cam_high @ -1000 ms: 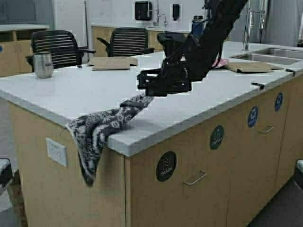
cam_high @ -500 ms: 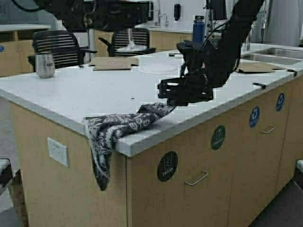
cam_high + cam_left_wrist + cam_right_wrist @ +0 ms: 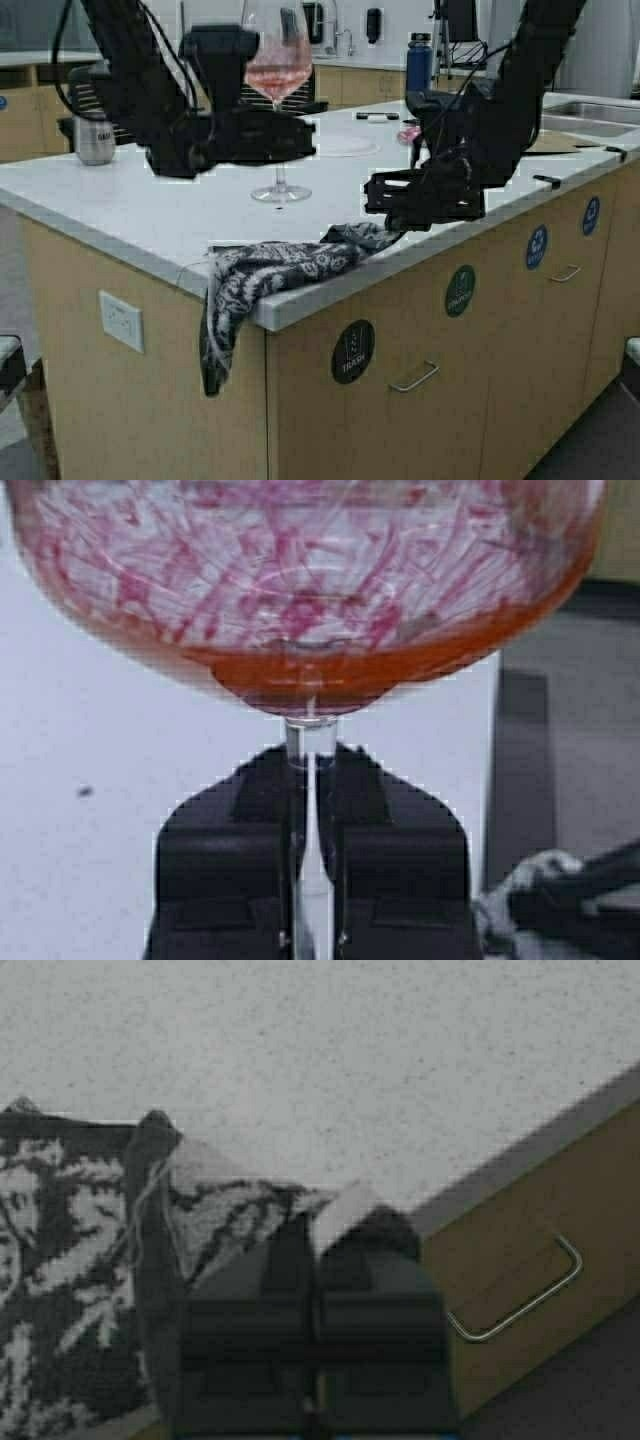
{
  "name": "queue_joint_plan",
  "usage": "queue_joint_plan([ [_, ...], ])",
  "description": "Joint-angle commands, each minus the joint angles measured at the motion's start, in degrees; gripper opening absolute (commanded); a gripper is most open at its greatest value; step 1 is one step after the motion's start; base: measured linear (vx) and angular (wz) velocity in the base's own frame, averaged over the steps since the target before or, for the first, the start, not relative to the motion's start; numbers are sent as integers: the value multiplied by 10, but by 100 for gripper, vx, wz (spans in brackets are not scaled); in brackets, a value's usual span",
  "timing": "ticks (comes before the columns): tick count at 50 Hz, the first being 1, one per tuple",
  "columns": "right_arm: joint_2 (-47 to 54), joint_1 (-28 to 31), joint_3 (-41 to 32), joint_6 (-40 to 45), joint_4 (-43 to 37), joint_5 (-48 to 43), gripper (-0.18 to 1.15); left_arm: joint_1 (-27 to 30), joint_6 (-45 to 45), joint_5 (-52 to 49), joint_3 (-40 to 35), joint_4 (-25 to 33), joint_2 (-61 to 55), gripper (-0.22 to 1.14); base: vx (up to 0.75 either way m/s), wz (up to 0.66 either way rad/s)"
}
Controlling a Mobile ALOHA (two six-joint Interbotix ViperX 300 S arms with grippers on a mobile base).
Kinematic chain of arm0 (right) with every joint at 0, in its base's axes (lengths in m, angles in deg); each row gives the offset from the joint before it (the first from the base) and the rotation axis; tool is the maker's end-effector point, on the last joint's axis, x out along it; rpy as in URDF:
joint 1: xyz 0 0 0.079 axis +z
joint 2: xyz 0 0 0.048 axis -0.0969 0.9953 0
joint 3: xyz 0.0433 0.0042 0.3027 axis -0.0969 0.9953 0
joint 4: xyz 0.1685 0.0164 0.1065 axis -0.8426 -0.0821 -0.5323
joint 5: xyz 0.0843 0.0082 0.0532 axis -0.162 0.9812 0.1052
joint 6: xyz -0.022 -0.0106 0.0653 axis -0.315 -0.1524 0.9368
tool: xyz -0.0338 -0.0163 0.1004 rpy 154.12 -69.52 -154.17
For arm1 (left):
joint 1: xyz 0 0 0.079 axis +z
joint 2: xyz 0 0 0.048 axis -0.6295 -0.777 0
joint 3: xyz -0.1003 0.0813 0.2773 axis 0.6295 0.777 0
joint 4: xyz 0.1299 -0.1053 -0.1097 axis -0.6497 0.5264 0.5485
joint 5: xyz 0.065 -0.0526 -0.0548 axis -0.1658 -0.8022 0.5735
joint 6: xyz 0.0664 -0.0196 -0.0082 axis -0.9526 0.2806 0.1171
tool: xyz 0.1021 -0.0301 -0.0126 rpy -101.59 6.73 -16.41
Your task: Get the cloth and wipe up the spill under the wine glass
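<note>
Left tool (image 3: 262, 137) pinching wine glass (image 3: 277, 70) stem, glass mid-desk (image 3: 150, 200), right tool (image 3: 385, 212) pinching cloth (image 3: 260, 280) end nr front edge, cloth's other end hanging over front corner

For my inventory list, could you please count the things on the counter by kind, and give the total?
Wine glass: 1, held at the stem by the left gripper
Cloth: 1, pinched by the right gripper
Steel tumbler: 1
Blue bottle: 1
Brown paper sheets: 2
White round pad: 1
Black marker: 1
Pink item: 1
Total: at least 9
</note>
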Motion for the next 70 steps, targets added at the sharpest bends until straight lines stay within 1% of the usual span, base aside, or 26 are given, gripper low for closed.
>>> queue_joint_plan([
  [1,-29,-7,-4,-2,-2,-9,6,-2,-5,52,-23,-2,-40,15,0,0],
  [8,-29,-7,-4,-2,-2,-10,6,-2,-4,71,-42,-2,-85,15,0,0],
  [26,-38,-7,9,-2,-2,-10,6,4,-6,71,-97,1,-175,15,0,0],
  [30,-46,-11,11,-1,-3,-11,6,11,-4,71,-98,1,-172,15,0,0],
  [40,-76,-31,23,4,-4,-24,6,14,-6,71,-89,1,-119,15,0,0],
  [45,-100,-41,34,4,-18,-34,6,14,-6,72,-89,1,-101,15,0,0],
  [52,-156,-61,67,3,-61,-69,6,15,-6,76,-91,0,-93,15,0,0],
  [63,-238,-95,108,4,-88,-127,6,15,-5,76,-99,-1,-109,15,0,0],
  [70,-275,-113,119,4,-125,-163,6,15,-5,76,-112,-2,-127,15,0,0],
])
